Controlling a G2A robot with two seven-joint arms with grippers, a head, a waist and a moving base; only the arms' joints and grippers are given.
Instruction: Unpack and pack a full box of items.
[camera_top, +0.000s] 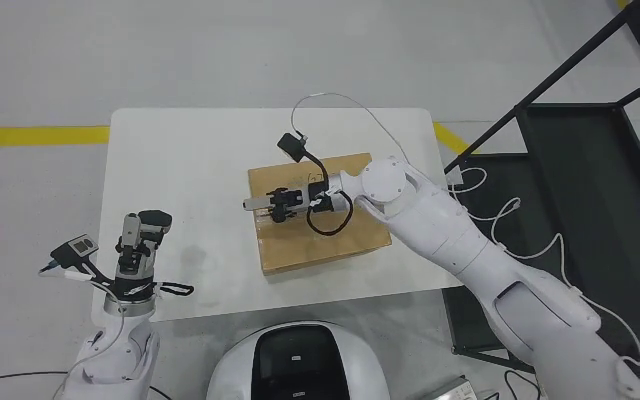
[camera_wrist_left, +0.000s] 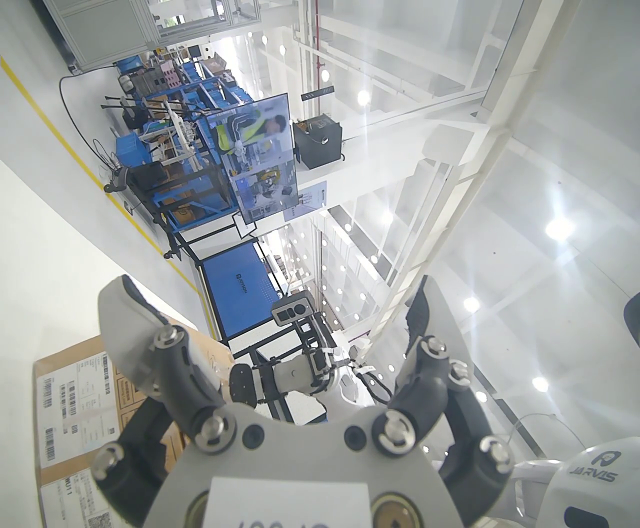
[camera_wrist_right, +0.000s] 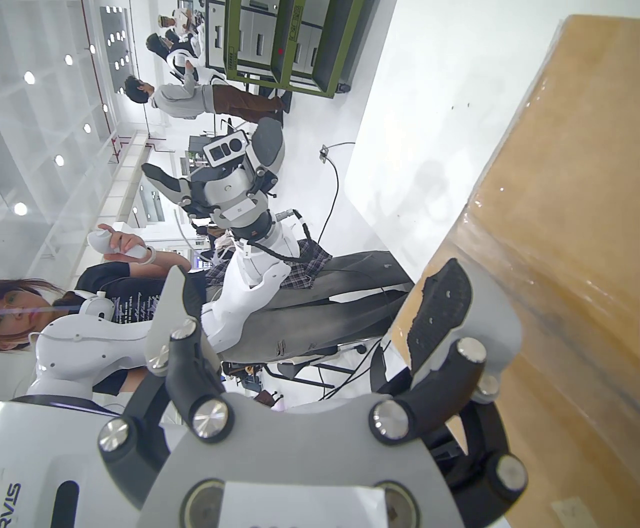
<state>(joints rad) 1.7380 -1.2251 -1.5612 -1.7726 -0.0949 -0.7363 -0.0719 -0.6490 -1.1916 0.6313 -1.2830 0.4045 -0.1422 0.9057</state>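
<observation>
White table (camera_top: 180, 160) bears a brown, tape-sealed cardboard box (camera_top: 300, 250); left tool (camera_wrist_left: 272, 295) and right tool (camera_wrist_right: 312, 280) both spread.

Matt cardboard box (camera_top: 318, 240), glossy tape; smooth white table (camera_top: 190, 160).

Contents of the box (camera_top: 300, 250) hidden (flaps shut); its top partly under right arm (camera_top: 450, 235)

The top camera looks straight down on the table (camera_top: 180, 150) and the box (camera_top: 310, 250). The left wrist camera, at the table's edge, faces up into the hall (camera_wrist_left: 450, 150) and catches one box corner; the right one is close over the box, facing the left arm (camera_wrist_right: 260, 270).
</observation>
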